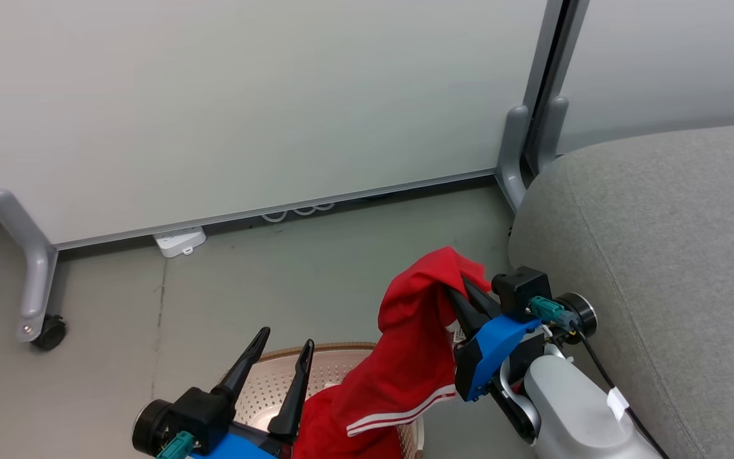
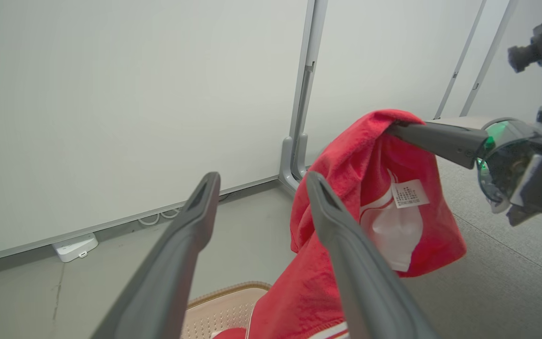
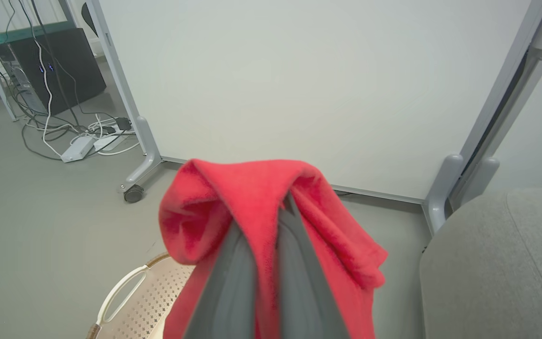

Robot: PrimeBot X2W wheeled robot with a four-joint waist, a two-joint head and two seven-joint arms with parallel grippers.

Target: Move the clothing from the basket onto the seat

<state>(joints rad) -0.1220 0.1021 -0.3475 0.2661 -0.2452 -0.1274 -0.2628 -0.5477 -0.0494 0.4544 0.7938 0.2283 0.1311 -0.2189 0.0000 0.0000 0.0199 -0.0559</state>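
The left gripper (image 1: 286, 336) stands spread and empty over the basket (image 1: 316, 349). Just beyond it, the right gripper (image 1: 459, 294) is clamped on the red, stripe-trimmed clothing (image 1: 411, 357), held high with its lower end hanging into the basket. The grey seat (image 1: 673, 255) alongside bears nothing where visible; carrying across and laying down appear left to do.

clothing (image 1: 411, 344): red, white-striped trim, hanging lifted, lower end in basket
basket (image 1: 265, 382): cream, perforated, brown rim, upright under clothing
seat (image 1: 660, 255): grey fabric, just right of clothing
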